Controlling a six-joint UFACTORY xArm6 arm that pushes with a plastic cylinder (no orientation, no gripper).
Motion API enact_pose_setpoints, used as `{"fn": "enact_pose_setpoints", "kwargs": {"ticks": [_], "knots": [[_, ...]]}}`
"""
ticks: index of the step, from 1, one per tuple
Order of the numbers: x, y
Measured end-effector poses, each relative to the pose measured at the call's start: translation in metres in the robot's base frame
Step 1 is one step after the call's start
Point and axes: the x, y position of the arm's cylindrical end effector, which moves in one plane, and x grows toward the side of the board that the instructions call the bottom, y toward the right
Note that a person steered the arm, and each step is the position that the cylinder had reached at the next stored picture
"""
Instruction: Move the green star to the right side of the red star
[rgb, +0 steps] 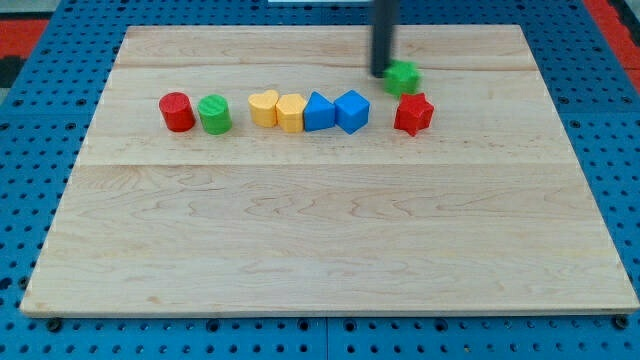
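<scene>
The green star lies near the view's top, just above and slightly left of the red star. The two stars are close, almost touching. My tip is at the green star's left edge, touching or nearly touching it. The dark rod rises from there out of the view's top.
A row of blocks lies left of the red star: a blue cube, a blue block, a yellow block, a yellow heart, a green cylinder and a red cylinder. The wooden board sits on a blue pegboard.
</scene>
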Motion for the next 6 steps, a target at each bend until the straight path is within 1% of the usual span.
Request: {"fn": "enact_pose_setpoints", "kwargs": {"ticks": [1,2,3,4,5,6], "knots": [[0.002,0.055],[-0.018,0.054],[0.008,0.078],[0.043,0.052],[0.074,0.089],[0.052,0.091]]}}
